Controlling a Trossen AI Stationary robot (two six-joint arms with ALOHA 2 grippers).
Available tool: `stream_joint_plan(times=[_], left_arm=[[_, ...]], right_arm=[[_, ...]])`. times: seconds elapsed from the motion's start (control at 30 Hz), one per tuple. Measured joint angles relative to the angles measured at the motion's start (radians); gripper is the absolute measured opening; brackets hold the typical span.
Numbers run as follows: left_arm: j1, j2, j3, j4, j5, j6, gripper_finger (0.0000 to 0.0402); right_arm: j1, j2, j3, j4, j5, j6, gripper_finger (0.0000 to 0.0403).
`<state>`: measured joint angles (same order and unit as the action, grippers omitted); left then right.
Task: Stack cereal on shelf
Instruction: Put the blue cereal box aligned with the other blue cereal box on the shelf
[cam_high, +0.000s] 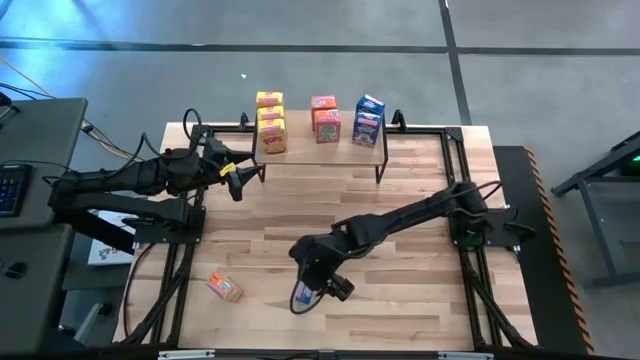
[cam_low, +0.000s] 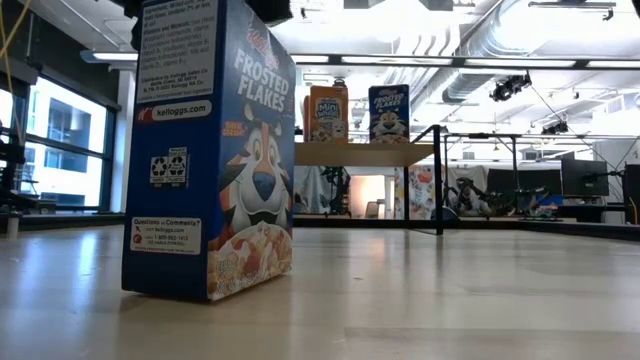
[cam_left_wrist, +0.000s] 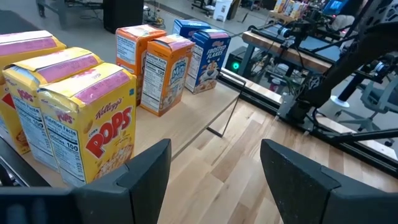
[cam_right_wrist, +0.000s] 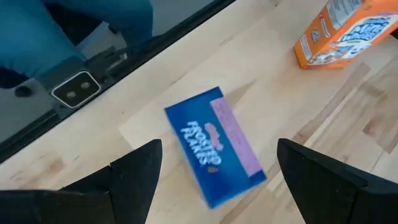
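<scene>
A blue Frosted Flakes box (cam_low: 210, 150) stands upright on its bottom end on the table near the near edge (cam_high: 303, 293). My right gripper (cam_right_wrist: 219, 146) hovers above it, open, pointing down, one finger on either side of the box's top (cam_right_wrist: 214, 146) without touching it. An orange-red box (cam_high: 224, 288) stands upright on the table to its left. The shelf (cam_high: 320, 155) at the far side carries three yellow boxes (cam_high: 270, 122), two orange-red boxes (cam_high: 325, 118) and two blue boxes (cam_high: 368, 120). My left gripper (cam_high: 238, 180) waits open by the shelf's left end.
The shelf's thin black legs (cam_high: 378, 170) stand on the far half of the table. A black frame rail (cam_right_wrist: 74, 87) runs along the table's near edge close to the blue box. Bare wood lies between the shelf and the standing box.
</scene>
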<state>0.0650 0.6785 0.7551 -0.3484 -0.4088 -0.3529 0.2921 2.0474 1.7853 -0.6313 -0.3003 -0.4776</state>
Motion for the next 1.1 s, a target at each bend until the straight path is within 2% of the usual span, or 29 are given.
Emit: stream_joint_plan(times=[0.2, 1.1], left_arm=[[0.000, 0.000, 0.000, 0.000, 0.000, 0.007, 0.0239], [0.000, 0.000, 0.000, 0.001, 0.001, 0.007, 0.0239]], right_arm=[[0.000, 0.058, 0.085, -0.065, 0.003, -0.049, 0.0312], [-0.003, 0.132, 0.075, -0.112, 0.069, -0.092, 0.0312]])
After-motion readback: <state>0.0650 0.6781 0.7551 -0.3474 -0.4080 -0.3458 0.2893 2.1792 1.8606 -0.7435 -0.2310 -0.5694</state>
